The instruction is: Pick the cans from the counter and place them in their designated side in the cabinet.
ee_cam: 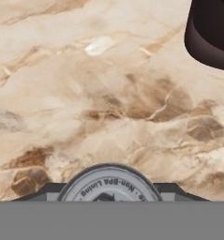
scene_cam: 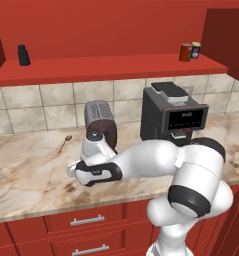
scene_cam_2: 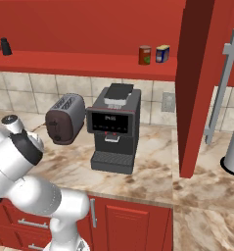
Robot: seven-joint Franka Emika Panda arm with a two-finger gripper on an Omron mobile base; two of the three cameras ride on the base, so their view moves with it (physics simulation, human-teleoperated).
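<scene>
In the hand view a silvery can lid (ee_cam: 108, 183) with printed lettering sits between my gripper's (ee_cam: 108, 193) two dark fingers, which are shut on it just above the veined marble counter (ee_cam: 85, 93). My hand (scene_cam: 92, 172) hangs low over the counter (scene_cam: 31, 175) in front of the toaster, and it hides the can's body. On the cabinet's open red shelf (scene_cam: 111, 67), at the far right, stands a red can (scene_cam: 185, 52) (scene_cam_2: 145, 55).
A blue-and-yellow can (scene_cam: 195, 50) (scene_cam_2: 162, 53) stands beside the red one, with a black shaker (scene_cam: 23, 55) at the shelf's left end. Toaster (scene_cam: 100, 125), black coffee machine (scene_cam: 173, 117) and a wooden spoon (scene_cam: 65, 143) are on the counter. An open red cabinet door (scene_cam_2: 201, 83) hangs at the right.
</scene>
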